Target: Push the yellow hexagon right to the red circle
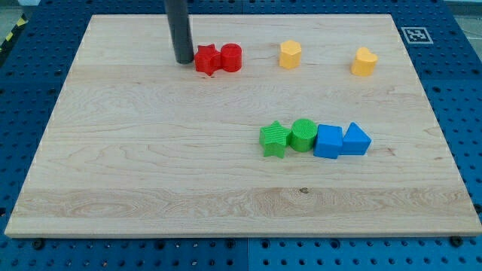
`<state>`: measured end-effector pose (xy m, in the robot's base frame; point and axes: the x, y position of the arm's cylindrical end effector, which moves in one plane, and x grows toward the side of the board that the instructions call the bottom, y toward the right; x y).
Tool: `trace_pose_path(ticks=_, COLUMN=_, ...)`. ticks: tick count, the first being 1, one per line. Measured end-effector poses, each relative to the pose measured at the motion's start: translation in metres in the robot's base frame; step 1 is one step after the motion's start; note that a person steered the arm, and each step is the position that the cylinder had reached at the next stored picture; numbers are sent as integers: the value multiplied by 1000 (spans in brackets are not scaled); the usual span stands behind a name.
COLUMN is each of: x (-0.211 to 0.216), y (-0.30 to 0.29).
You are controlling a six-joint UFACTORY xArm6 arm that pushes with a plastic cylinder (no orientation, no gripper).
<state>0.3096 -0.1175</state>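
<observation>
The yellow hexagon (290, 54) sits near the view's top, right of centre. The red circle (231, 57) lies to its left, a gap between them. A red star (207, 59) touches the red circle's left side. My tip (184, 60) rests on the board just left of the red star, close to it or touching it. The rod rises straight up out of the view's top.
A second yellow block, heart-like (364, 62), lies at the top right. A row of a green star (275, 139), green circle (303, 135), blue cube (328, 141) and blue triangle (355, 140) sits right of centre. The wooden board (151, 173) lies on a blue perforated table.
</observation>
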Motion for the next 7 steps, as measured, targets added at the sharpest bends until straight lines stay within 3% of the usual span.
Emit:
trace_pose_path(ticks=1, x=-49, y=-2)
trace_pose_path(ticks=2, x=-86, y=74)
trace_pose_path(ticks=3, x=-75, y=159)
trace_pose_path(ticks=4, x=-44, y=197)
trace_pose_path(ticks=6, x=-2, y=196)
trace_pose_path(ticks=7, x=-7, y=231)
